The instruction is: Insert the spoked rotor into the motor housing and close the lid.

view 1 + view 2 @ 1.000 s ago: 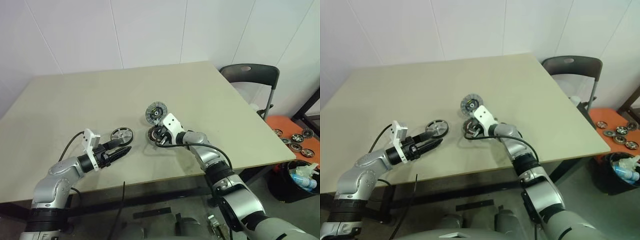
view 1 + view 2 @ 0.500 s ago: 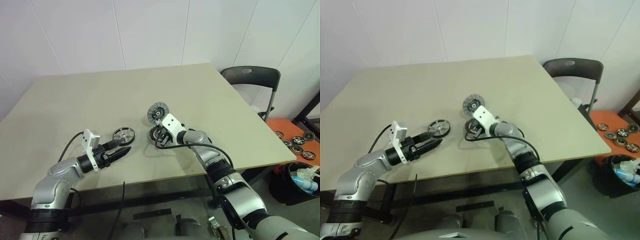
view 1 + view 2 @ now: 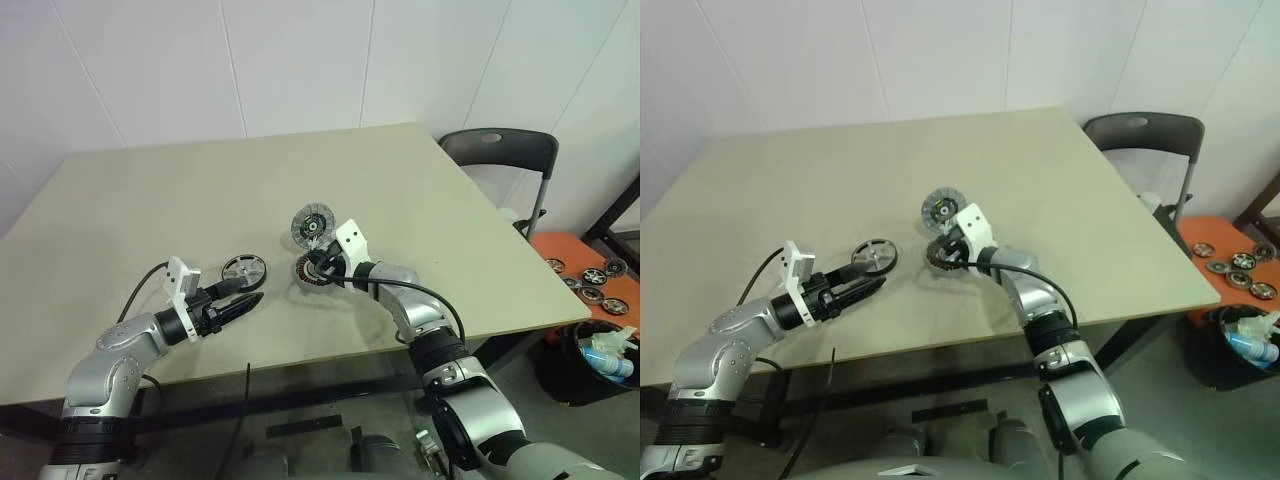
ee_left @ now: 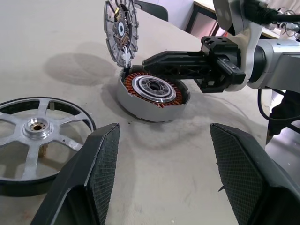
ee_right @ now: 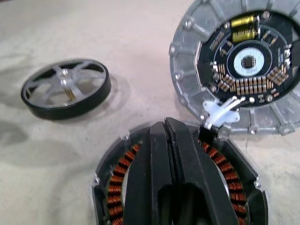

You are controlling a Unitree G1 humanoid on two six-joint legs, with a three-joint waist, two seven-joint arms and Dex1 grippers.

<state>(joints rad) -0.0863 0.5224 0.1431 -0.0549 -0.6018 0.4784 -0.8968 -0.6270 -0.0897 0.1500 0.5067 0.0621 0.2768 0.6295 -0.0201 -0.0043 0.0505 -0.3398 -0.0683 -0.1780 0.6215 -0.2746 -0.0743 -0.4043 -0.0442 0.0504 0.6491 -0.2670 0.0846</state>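
Two grippers work over a beige table [image 3: 150, 190], and nearest the robot is the left gripper [image 3: 243, 299], hanging low above the tabletop near the front edge with its two black fingers [image 4: 101, 154] spread wide and nothing between them. Just beyond its tips lies the spoked rotor [image 3: 244, 269], flat on the table, silver spokes meeting at a small hub inside a dark rim; it touches neither gripper. To the right of the rotor and apart from it sits the motor housing [image 4: 152, 96], a short round silver cup standing upright with its mouth open, a ring of copper windings and a bright central hub showing inside. The right gripper [image 4: 150, 60] reaches in from the right with its black fingers [image 5: 168, 164] pressed together, holding nothing; the tips are poised over the housing's open top, by the edge where the lid joins. The lid [image 3: 312, 224] stands raised, almost upright, at the far side of the housing, attached at that edge by a small white piece, its inner face with ribbed rim and dark centre turned toward the robot. Farther off, past the table's right corner, stands a dark chair [image 3: 497, 152]
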